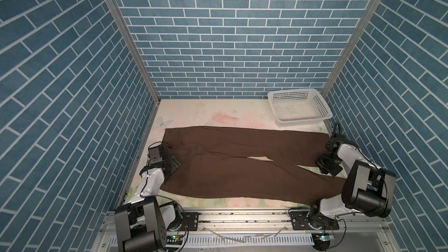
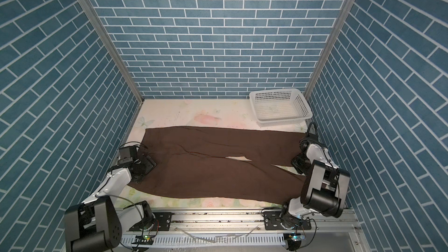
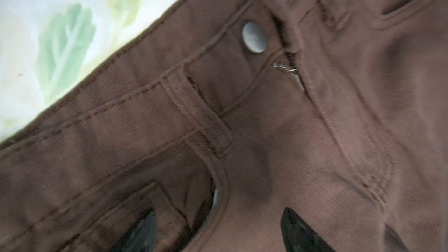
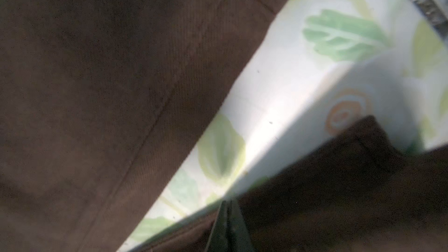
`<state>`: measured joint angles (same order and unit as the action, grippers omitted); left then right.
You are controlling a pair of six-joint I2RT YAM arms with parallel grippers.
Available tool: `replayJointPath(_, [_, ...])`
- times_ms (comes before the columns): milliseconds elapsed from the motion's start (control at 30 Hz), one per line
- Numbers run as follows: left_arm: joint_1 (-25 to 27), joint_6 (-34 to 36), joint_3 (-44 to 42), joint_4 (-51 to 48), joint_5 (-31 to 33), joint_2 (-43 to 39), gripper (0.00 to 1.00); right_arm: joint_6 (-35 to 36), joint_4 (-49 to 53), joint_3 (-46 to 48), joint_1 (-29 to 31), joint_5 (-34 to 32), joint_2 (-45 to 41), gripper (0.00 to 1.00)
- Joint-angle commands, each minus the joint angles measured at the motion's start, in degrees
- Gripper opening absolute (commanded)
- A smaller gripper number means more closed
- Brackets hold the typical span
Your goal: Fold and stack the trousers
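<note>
Dark brown trousers (image 1: 242,168) (image 2: 218,168) lie flat across the table, waist at the left and both legs running right. My left gripper (image 1: 173,163) (image 2: 150,162) hovers low over the waistband. In the left wrist view it is open (image 3: 219,214), with a belt loop, pocket edge and metal button (image 3: 254,37) ahead of it. My right gripper (image 1: 324,166) (image 2: 299,164) sits at the near leg's end. In the right wrist view its fingers (image 4: 229,204) are pressed together on the edge of that leg's cloth, and the far leg's hem (image 4: 218,69) lies apart across a strip of table.
A white perforated basket (image 1: 320,104) (image 2: 300,103) stands at the back right corner, just behind the far leg. The floral table cover (image 1: 206,112) shows behind the trousers. Blue brick walls close in three sides, and a metal rail (image 1: 242,216) runs along the front.
</note>
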<state>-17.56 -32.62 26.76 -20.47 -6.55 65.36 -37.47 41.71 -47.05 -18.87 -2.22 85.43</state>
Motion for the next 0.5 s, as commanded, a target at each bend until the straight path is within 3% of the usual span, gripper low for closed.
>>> replayJointPath(0, [-1.2, -0.4, -0.6, 0.3, -1.5, 2.6, 0.80, -4.1, -5.1, 3.2, -0.6, 3.0, 0.0, 0.06])
replayJointPath(167, [-1.3, -0.8, -0.6, 1.1, -1.8, 4.3, 0.79, -7.9, -11.2, 7.9, -4.8, 5.8, -1.6, 0.04])
replayJointPath(300, [-1.3, -0.8, -0.2, 0.8, -2.1, 5.3, 0.78, -7.8, -13.2, 6.9, -5.8, 3.6, 0.8, 0.03])
replayJointPath(467, [-1.3, -0.5, -0.5, 0.0, -3.3, 1.7, 0.76, -7.7, -20.5, 5.3, -5.8, 5.9, 3.8, 0.02])
